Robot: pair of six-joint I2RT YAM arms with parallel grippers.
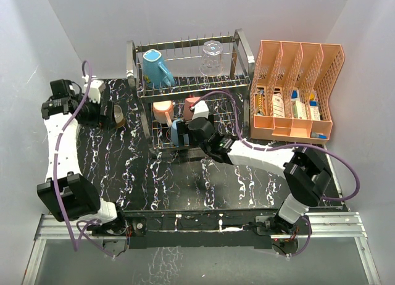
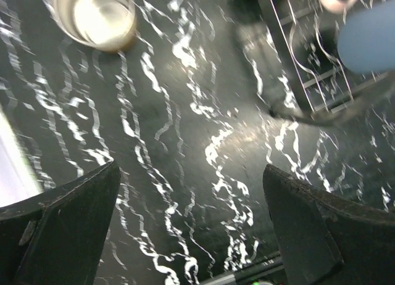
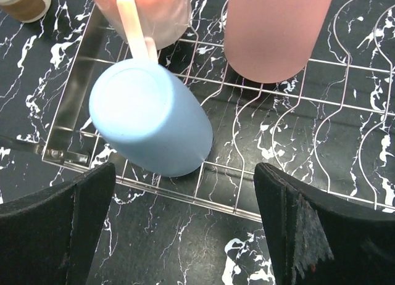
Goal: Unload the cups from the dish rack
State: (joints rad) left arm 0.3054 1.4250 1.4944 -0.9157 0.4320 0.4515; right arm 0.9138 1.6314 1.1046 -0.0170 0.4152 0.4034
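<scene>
**Blue cup sits off-centre, toward my right arm's left finger**

My right gripper (image 3: 185, 192) hangs over the lower shelf of the dish rack (image 1: 245, 50), jaws spread wide and holding nothing. In the right wrist view the blue cup (image 3: 151, 121) stands mouth-down and leaning. Its base points to 11 o'clock and its rim to 5 o'clock, so it lies at 11 o'clock from the gap. I judge I must shift that way before closing. The pink cup (image 3: 278, 32) is at 1 o'clock. My left gripper (image 2: 191, 174), also wide open and empty, is over the table near the tan cup (image 2: 92, 13), well apart from the rack, so the right arm is nearer.
</scene>
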